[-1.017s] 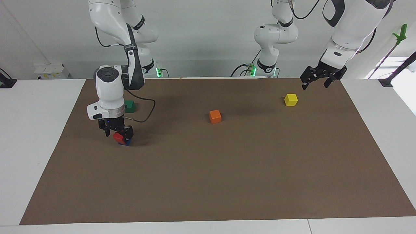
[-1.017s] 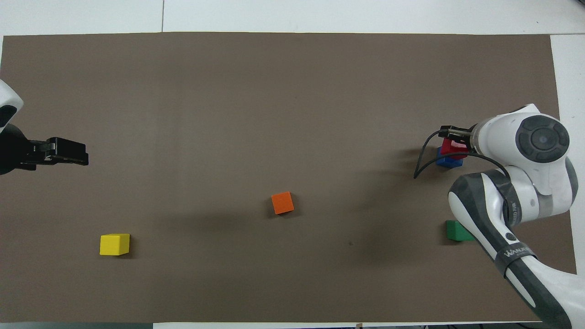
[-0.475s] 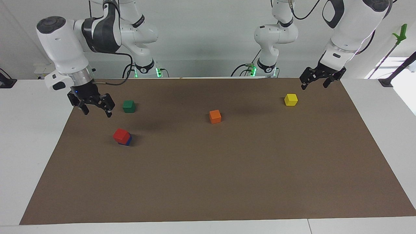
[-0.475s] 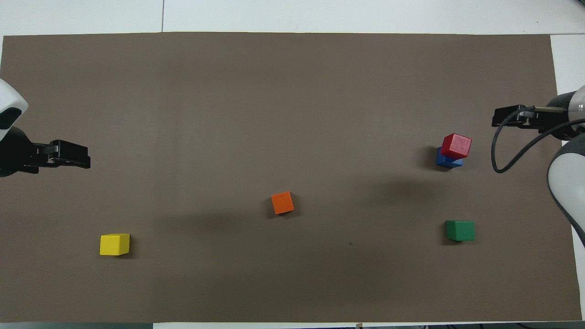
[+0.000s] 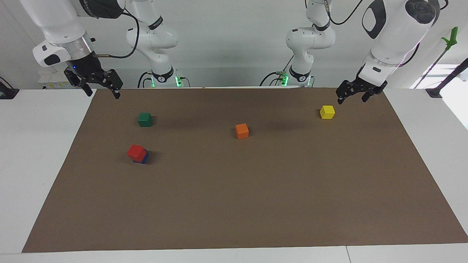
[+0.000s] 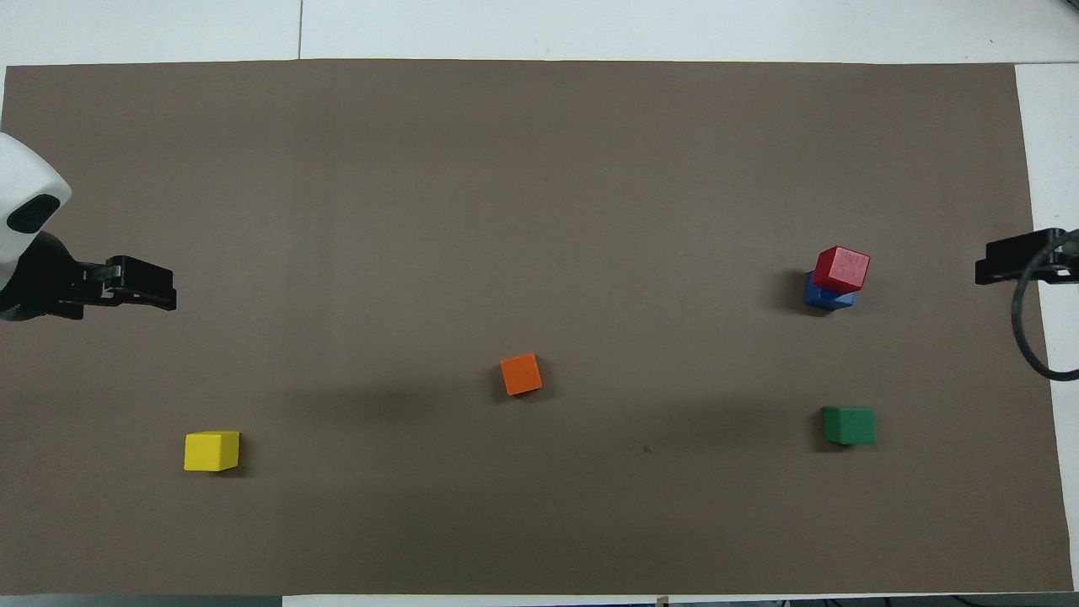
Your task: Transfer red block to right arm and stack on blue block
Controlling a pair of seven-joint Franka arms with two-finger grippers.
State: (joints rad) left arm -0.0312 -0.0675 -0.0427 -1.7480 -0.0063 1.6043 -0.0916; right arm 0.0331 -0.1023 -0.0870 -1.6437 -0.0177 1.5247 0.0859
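Observation:
The red block [image 5: 136, 151] sits on top of the blue block [image 5: 144, 159] toward the right arm's end of the table, turned a little askew on it. The stack also shows in the overhead view, red block [image 6: 843, 268] over blue block [image 6: 820, 297]. My right gripper [image 5: 103, 94] is open and empty, raised over the mat's edge by the right arm's base, well apart from the stack; its fingers [image 6: 1007, 257] show in the overhead view. My left gripper [image 5: 351, 99] is open and empty, waiting in the air beside the yellow block; it also shows in the overhead view [image 6: 143, 284].
A green block [image 5: 145, 119] lies nearer to the robots than the stack. An orange block [image 5: 242, 130] lies mid-table. A yellow block [image 5: 327, 111] lies toward the left arm's end. All rest on a brown mat [image 5: 234, 204].
My right gripper let go of the red block on the blue block, then rose and drew back toward its base. The stack stayed put. The left gripper barely shifted.

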